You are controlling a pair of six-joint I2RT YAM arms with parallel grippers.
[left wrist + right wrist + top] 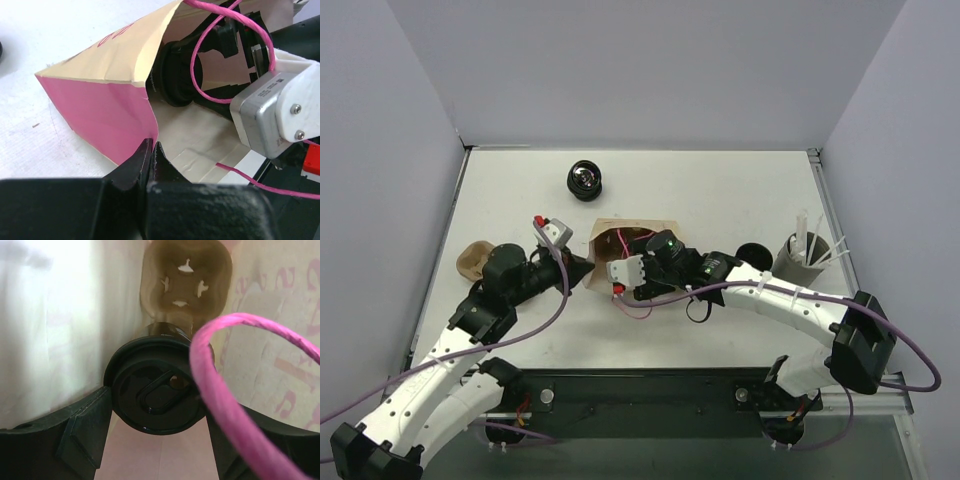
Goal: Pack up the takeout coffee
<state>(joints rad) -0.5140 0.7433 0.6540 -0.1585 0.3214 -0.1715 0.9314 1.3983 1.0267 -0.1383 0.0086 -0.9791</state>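
– Pink paper bag (100, 115) standing upright, mouth open. Its cord handle (220, 390) loops right across the view, and a brown pulp tray (185, 285) sits deeper inside.
– And the claws?
– Left gripper (151, 150) is clenched on the bag's top rim. Right gripper (159, 412) is inside the bag, jaws wide, grasping a black lidded coffee cup (150, 390). A second cup (585, 180) sits out on the table (720, 200).

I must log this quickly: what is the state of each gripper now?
Left gripper: closed, pinching the edge of the pink paper bag.
Right gripper: jaws wide, grasping a black lidded coffee cup inside the bag.
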